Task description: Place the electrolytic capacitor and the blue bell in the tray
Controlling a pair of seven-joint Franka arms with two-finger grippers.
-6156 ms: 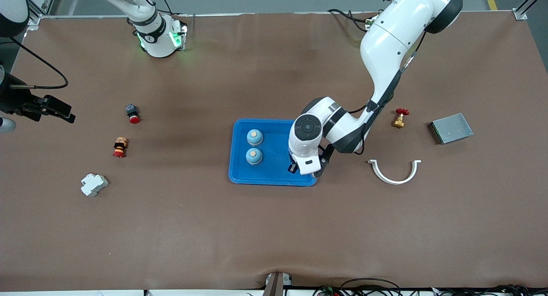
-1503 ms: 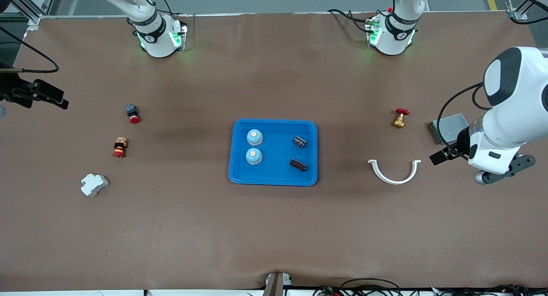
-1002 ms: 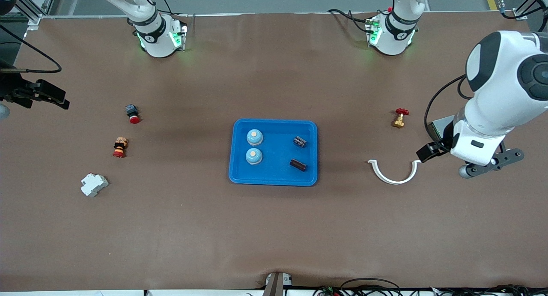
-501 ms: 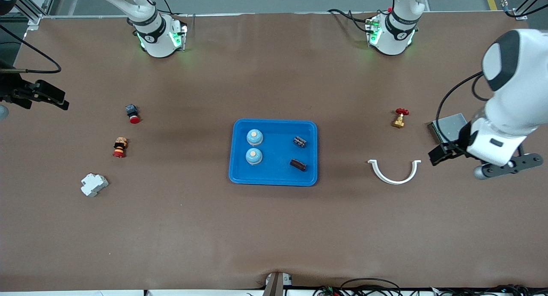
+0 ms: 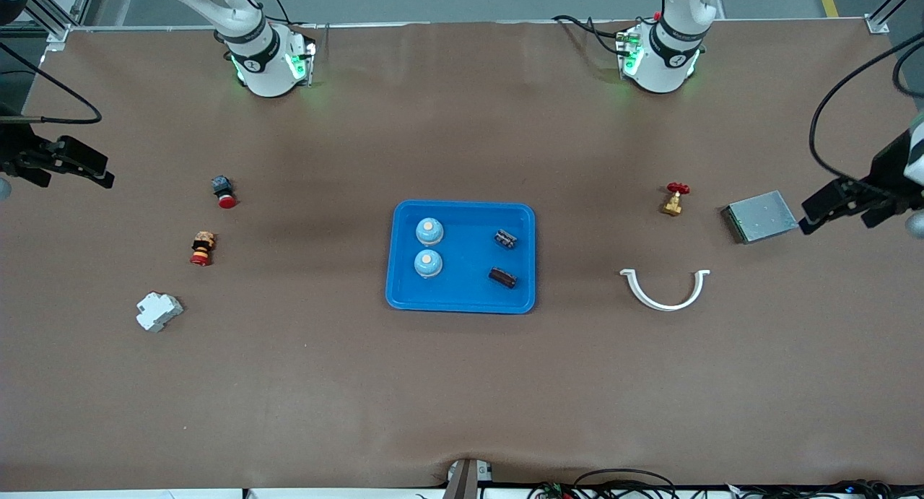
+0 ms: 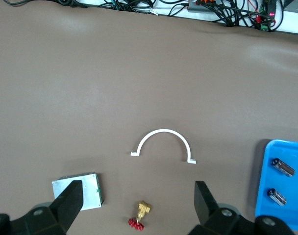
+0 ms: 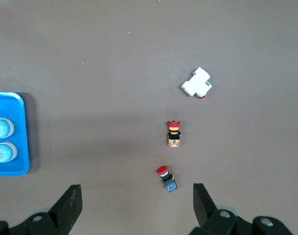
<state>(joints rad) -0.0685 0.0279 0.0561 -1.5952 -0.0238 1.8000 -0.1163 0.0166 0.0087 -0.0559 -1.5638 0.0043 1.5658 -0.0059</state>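
The blue tray lies mid-table. In it stand two blue bells, and beside them lie two dark electrolytic capacitors. My left gripper hangs open and empty in the air over the left arm's end of the table, by the grey box. The left wrist view shows its wide-apart fingers and the tray far off. My right gripper waits open and empty over the right arm's end of the table. The right wrist view shows the tray with the bells.
A grey metal box, a brass valve with a red handle and a white half ring lie toward the left arm's end. Two red push buttons and a white breaker lie toward the right arm's end.
My left arm has drawn back from over the tray and grey box toward the table's end, mostly leaving the front view. The right arm has hardly moved. Nothing in the tray shifted.
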